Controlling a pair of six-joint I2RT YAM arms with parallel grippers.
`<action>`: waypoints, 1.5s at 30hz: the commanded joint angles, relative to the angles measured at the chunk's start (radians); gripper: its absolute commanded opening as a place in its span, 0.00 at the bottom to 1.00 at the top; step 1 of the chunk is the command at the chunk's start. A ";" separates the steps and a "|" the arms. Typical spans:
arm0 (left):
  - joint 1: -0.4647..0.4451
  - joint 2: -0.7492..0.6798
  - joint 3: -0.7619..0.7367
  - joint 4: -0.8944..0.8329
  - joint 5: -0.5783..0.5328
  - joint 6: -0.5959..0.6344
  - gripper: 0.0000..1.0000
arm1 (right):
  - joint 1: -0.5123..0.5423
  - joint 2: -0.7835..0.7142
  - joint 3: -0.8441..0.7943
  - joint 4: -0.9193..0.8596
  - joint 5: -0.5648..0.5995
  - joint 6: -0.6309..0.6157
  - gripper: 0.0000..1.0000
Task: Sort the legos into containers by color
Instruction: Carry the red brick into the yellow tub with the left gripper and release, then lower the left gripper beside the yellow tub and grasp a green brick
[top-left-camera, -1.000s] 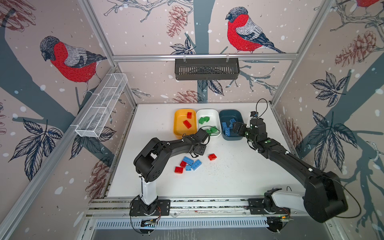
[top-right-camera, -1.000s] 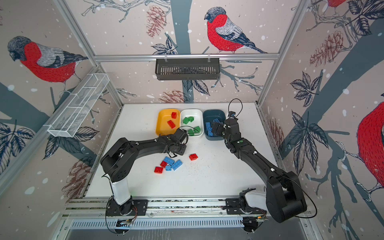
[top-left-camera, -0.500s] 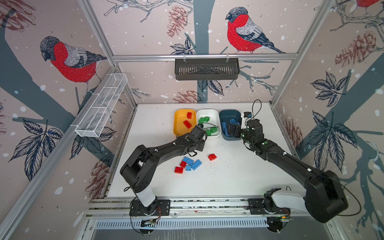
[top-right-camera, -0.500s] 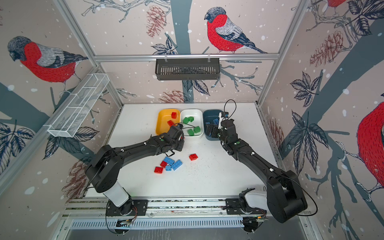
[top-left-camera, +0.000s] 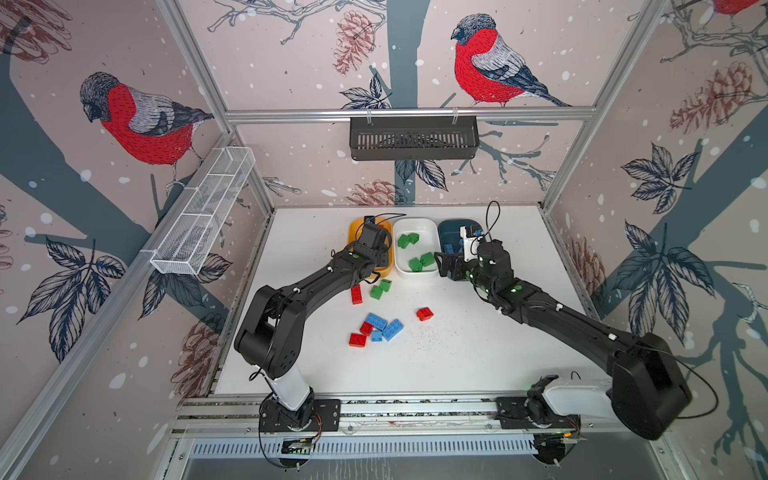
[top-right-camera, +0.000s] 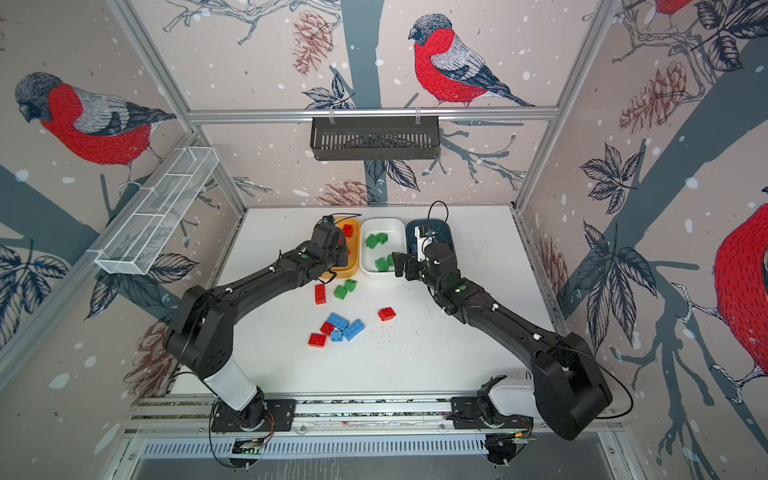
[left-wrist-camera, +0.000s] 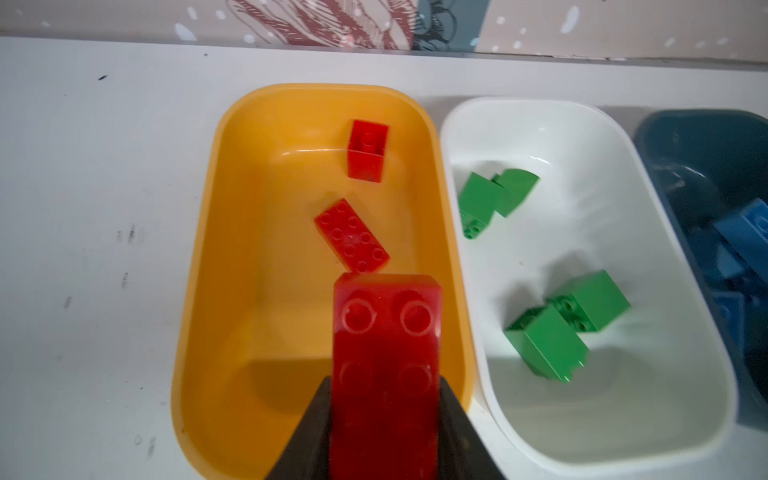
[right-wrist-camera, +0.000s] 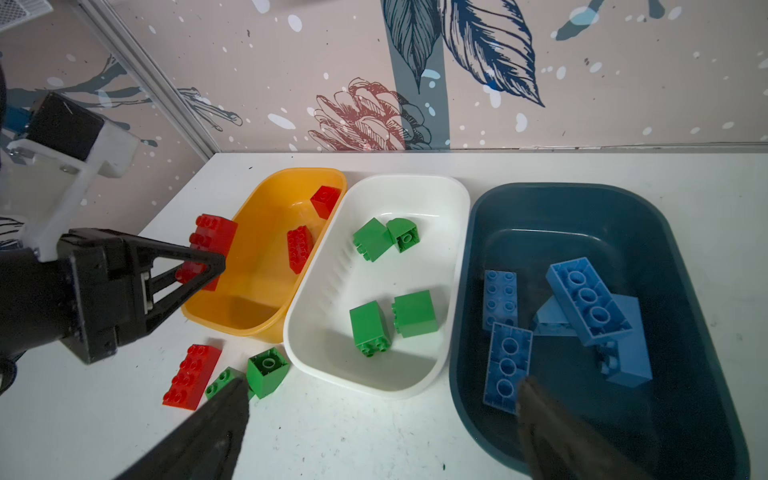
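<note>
Clamping a red brick (left-wrist-camera: 386, 324) by its long sides, my left end effector (left-wrist-camera: 384, 386) is hanging over the near end of the yellow tub (left-wrist-camera: 208, 291), with the brick's studs facing my wrist camera. A red pair (left-wrist-camera: 351, 235) is lying deeper in that tub, one piece studs-up and the other showing its hollow underside.

All three tubs are sitting side by side along the far edge of the surface (top-left-camera: 478, 353), around its middle. Yellow is on my left, the white tub (left-wrist-camera: 561, 415) is in the middle and the teal tub (right-wrist-camera: 582, 216) is on my right. Four green bricks (right-wrist-camera: 370, 328) are lying in the white tub as two pairs, and several blue bricks (right-wrist-camera: 588, 301) are lying heaped in the teal one.

I am holding my right end effector (right-wrist-camera: 382, 388) with its jaws wide apart and nothing between them, by the near ends of the white and teal tubs.

On the bare surface, a loose long red brick (top-left-camera: 356, 294) and two loose green pieces (top-left-camera: 377, 292) are lying just in front of the yellow and white tubs. Toward the middle of the surface, a tight cluster (top-left-camera: 392, 329) of three blue and two red pieces is lying together. A lone red piece (top-left-camera: 424, 313) is sitting apart on the cluster's right.
</note>
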 joint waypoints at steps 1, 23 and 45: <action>0.043 0.063 0.064 -0.045 -0.050 -0.036 0.27 | 0.003 0.000 0.009 0.023 0.035 -0.012 1.00; 0.084 0.355 0.464 -0.268 -0.128 -0.039 0.74 | 0.004 -0.047 -0.023 0.000 0.071 -0.010 1.00; -0.085 -0.041 -0.035 -0.098 0.233 -0.027 0.89 | 0.004 -0.004 -0.008 0.018 0.057 -0.005 1.00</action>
